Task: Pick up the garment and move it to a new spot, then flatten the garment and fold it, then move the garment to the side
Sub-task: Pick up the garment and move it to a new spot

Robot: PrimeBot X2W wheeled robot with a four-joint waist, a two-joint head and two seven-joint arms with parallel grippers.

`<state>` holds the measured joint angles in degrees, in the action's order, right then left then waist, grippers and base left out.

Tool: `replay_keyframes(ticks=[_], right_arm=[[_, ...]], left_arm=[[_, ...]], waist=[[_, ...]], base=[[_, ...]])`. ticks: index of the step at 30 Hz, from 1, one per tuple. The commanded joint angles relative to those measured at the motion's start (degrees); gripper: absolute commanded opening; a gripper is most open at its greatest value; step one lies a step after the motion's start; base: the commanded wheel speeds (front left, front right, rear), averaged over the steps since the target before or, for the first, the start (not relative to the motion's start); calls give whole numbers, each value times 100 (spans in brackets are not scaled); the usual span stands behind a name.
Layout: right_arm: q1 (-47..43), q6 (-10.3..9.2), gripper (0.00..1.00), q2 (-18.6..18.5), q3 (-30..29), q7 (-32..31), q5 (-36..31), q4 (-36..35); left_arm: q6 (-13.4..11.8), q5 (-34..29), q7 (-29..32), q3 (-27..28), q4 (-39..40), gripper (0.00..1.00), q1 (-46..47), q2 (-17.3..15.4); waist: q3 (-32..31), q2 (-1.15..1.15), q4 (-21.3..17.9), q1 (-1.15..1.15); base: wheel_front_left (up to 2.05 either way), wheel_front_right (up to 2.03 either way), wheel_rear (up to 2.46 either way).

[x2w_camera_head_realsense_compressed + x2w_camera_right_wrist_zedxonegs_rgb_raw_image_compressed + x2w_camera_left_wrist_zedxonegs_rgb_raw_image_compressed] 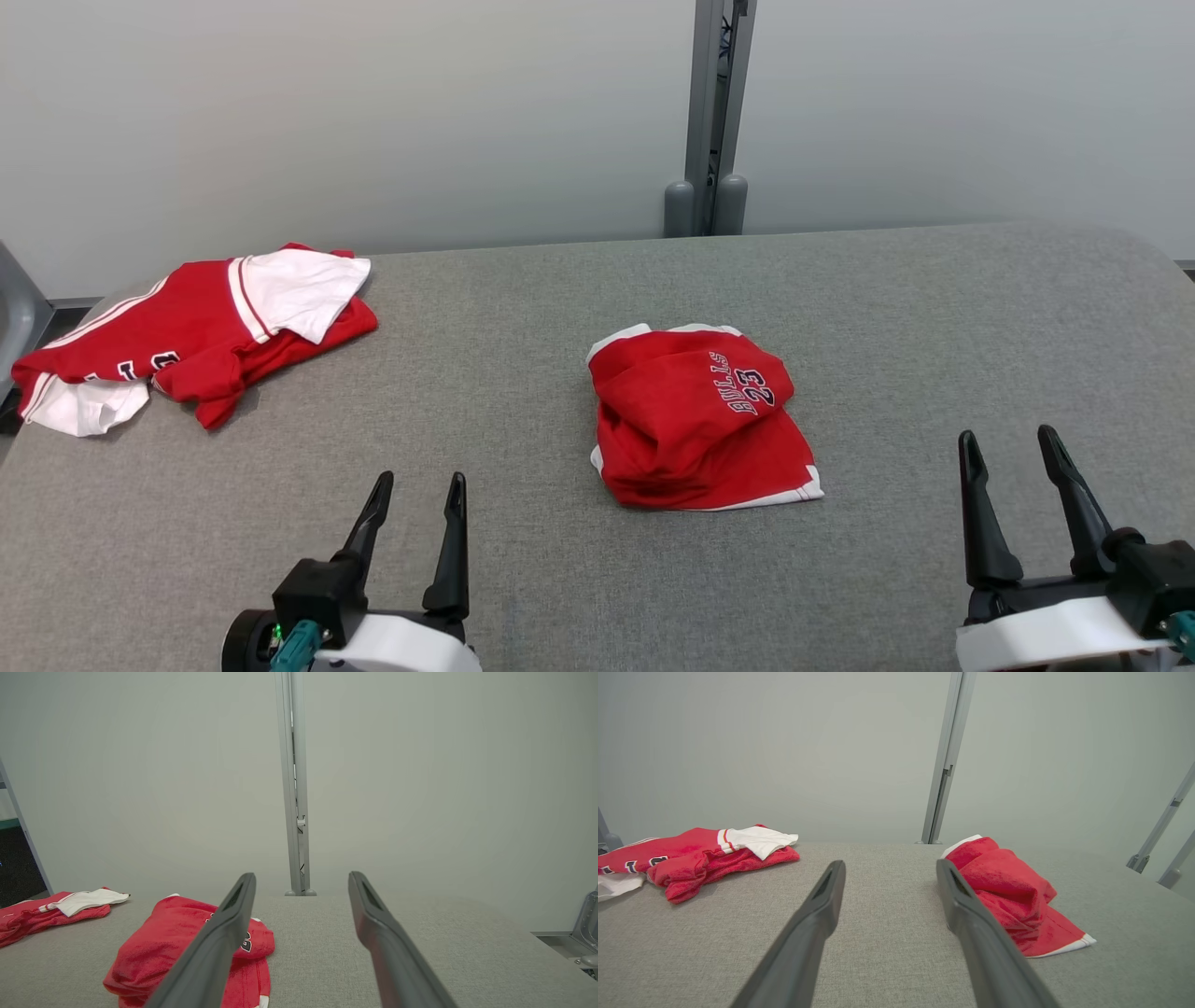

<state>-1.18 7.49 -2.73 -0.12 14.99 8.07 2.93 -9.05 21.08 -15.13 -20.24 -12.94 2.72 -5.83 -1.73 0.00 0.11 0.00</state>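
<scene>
Grey padded table [560, 579] under a pale wall [373, 112]: in the head view, your left gripper [420, 478] and right gripper [1006, 434] both stand wide and empty, the bunched red garment [695, 425] ahead between them. Left wrist view: it lies just right of the spread fingers [817, 914], a second red-and-white garment [691, 858] far left. Right wrist view: it sits left, partly behind one finger

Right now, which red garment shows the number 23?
The middle garment, a compact bundle. The left garment lies spread out with a white sleeve on top.
</scene>
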Motion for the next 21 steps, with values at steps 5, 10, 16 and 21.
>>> replay_keyframes(ticks=[5,10,16,21], right_arm=[[-100,1,100,-30,-28,30,75,244],[-44,1,100,-30,3,30,107,421],[51,1,100,-31,69,30,148,586],[70,1,100,-31,67,30,129,636]], left_arm=[[179,-310,-3,447,169,100,-311,128],[277,-425,-3,682,187,100,-384,207],[351,-535,-3,864,129,100,-400,259],[403,-570,-3,943,82,100,-403,278]], waist=[[19,0,17,0],[50,0,-15,0],[77,0,-38,0],[74,0,-35,0]], base=[[0,0,0],[0,0,0],[0,0,0],[0,0,0]])
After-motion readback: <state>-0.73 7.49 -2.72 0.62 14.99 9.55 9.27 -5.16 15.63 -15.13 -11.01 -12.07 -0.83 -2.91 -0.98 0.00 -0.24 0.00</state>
